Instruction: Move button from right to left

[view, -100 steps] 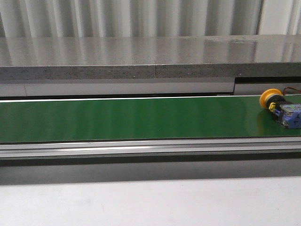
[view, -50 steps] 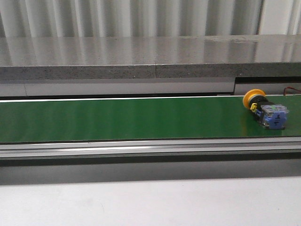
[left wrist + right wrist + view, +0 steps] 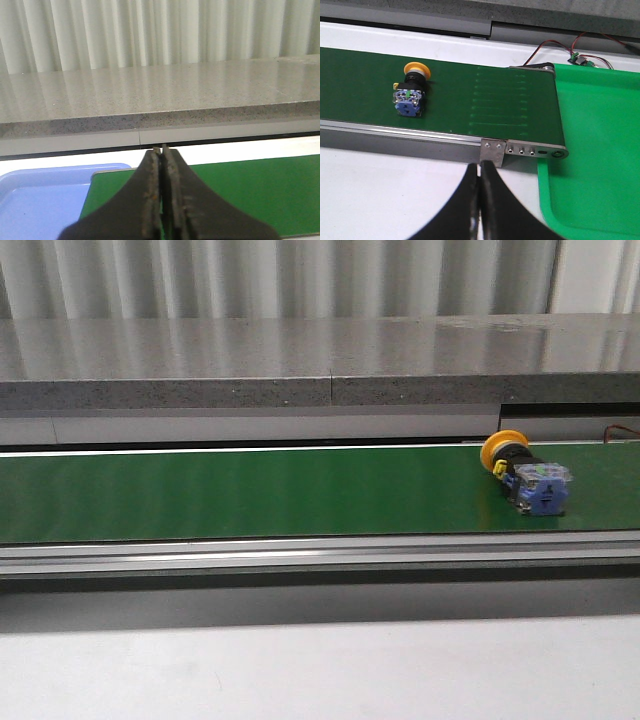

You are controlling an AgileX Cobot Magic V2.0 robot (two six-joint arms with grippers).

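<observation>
The button (image 3: 527,476) lies on its side on the green conveyor belt (image 3: 250,490) toward the right, with its yellow-orange cap at the back and its blue-grey base at the front. It also shows in the right wrist view (image 3: 410,92), on the belt. My right gripper (image 3: 480,170) is shut and empty, over the white table in front of the belt's right end. My left gripper (image 3: 162,152) is shut and empty, over the belt's left end. Neither gripper shows in the front view.
A blue tray (image 3: 40,200) sits past the belt's left end. A green tray (image 3: 600,150) sits past its right end, with red and black wires (image 3: 565,47) behind it. A grey stone ledge (image 3: 300,360) runs behind the belt. A metal rail (image 3: 300,555) edges the front.
The button has travelled leftward along the belt, from near the right edge of the front view to further in. No gripper touches it.
</observation>
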